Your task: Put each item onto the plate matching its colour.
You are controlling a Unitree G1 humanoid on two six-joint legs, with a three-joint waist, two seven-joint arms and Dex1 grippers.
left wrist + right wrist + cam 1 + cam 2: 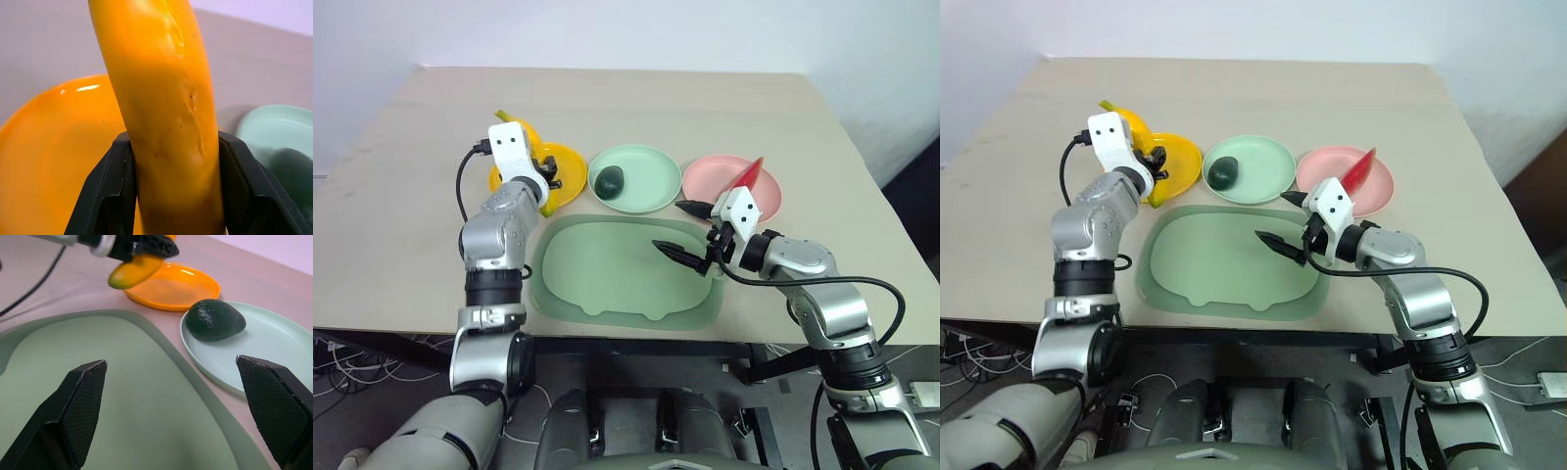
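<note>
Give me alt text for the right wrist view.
The right gripper hangs open over the green tray. Beyond it, the avocado lies on the mint plate, and the left gripper holds the banana above the orange plate.

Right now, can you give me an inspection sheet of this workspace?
Surface: beige table, bare apart from the listed things.
Job's things: banana held over the yellow-orange plate; avocado on the mint plate; watermelon slice on the pink plate.
Clutter: large green tray, nothing on it.
Grippers: left gripper shut on the banana; right gripper open over the tray.
Cables: black cable at the left wrist; another at the right arm.
Surroundings: pale wall behind.
</note>
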